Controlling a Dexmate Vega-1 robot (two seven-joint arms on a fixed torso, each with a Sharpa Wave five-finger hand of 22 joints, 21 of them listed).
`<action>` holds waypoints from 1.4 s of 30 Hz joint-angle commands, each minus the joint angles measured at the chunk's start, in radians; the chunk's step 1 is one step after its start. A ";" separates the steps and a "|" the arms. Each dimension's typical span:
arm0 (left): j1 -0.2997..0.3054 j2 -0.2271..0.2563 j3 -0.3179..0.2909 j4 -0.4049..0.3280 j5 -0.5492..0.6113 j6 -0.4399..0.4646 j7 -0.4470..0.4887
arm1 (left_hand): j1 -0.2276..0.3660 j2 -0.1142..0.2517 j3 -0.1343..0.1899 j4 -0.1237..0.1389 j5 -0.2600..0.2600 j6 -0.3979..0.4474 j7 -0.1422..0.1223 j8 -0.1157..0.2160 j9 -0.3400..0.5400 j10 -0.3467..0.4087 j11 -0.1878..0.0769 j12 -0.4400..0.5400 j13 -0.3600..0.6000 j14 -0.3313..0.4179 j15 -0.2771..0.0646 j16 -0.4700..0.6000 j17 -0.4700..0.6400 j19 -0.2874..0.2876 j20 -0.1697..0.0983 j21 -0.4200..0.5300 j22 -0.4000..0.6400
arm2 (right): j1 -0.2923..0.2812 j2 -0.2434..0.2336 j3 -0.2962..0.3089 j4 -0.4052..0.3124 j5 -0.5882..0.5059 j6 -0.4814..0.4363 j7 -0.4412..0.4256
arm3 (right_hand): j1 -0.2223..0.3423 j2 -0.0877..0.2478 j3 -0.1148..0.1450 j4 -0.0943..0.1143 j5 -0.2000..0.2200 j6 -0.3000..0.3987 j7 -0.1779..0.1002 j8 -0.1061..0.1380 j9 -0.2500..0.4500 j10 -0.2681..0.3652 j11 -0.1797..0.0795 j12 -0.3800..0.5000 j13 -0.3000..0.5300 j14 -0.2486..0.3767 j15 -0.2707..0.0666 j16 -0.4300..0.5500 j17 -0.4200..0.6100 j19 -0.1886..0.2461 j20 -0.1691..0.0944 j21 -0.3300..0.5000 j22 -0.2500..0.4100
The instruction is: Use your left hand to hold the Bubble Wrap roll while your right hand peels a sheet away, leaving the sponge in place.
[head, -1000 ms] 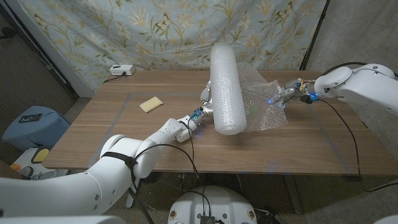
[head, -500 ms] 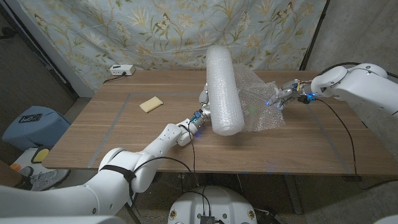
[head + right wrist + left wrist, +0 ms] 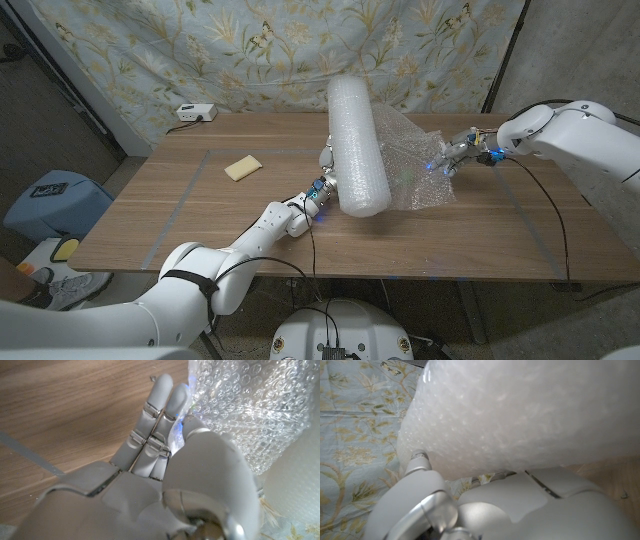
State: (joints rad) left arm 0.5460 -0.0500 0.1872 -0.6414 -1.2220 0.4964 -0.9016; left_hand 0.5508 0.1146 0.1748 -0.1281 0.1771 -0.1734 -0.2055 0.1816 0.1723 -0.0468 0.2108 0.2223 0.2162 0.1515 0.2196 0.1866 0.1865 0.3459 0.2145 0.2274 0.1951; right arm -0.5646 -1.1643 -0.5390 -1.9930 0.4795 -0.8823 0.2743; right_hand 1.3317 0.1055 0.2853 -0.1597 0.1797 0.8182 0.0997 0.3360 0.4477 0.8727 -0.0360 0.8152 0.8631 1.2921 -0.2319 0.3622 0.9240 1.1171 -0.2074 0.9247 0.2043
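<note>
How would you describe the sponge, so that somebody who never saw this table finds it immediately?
Start from the wooden table and the big white Bubble Wrap roll near its middle, gripped by the left hand. Look toward the robot's left from the roll, to the bare wood. The sponge lies there alone: a small, flat, pale yellow block, unlike the shiny bubble wrap.

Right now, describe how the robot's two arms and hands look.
Both arms are glossy white, rounded shells. The left arm has a black band and a thin black cable; the right arm trails a black cable too. The left hand and right hand have pale grey, segmented fingers, with small blue lights at the wrists.
</note>
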 commanded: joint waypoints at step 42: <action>0.149 0.069 -0.004 -0.292 -0.152 0.015 0.176 | -0.050 -0.008 -0.002 -0.008 0.005 -0.096 -0.011 0.004 0.003 -0.020 0.002 0.005 0.003 -0.040 0.004 0.002 0.001 -0.023 -0.001 -0.004 0.002 | 0.077 0.038 -0.071 0.009 -0.063 -0.040 0.059 | 0.015 0.001 -0.002 0.002 0.002 0.015 -0.001 -0.015 0.008 0.015 0.001 -0.013 0.014 0.013 0.001 -0.019 0.012 -0.027 -0.007 0.056 -0.005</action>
State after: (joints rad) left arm 0.6560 -0.0013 0.1761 -0.8469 -1.3313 0.5108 -0.7865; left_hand 0.5064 0.1040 0.1708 -0.1323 0.1771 -0.1735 -0.2055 0.1816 0.1723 -0.0629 0.2090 0.2223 0.2159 0.1158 0.2196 0.1866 0.1865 0.3210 0.2146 0.2167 0.1954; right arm -0.4966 -1.1298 -0.5981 -1.9871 0.4262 -0.9282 0.3187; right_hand 1.3358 0.1096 0.2854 -0.1597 0.1767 0.8254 0.0963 0.3196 0.4523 0.8800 -0.0324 0.7998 0.8733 1.2993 -0.2320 0.3466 0.9333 1.0974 -0.1980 0.9731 0.1999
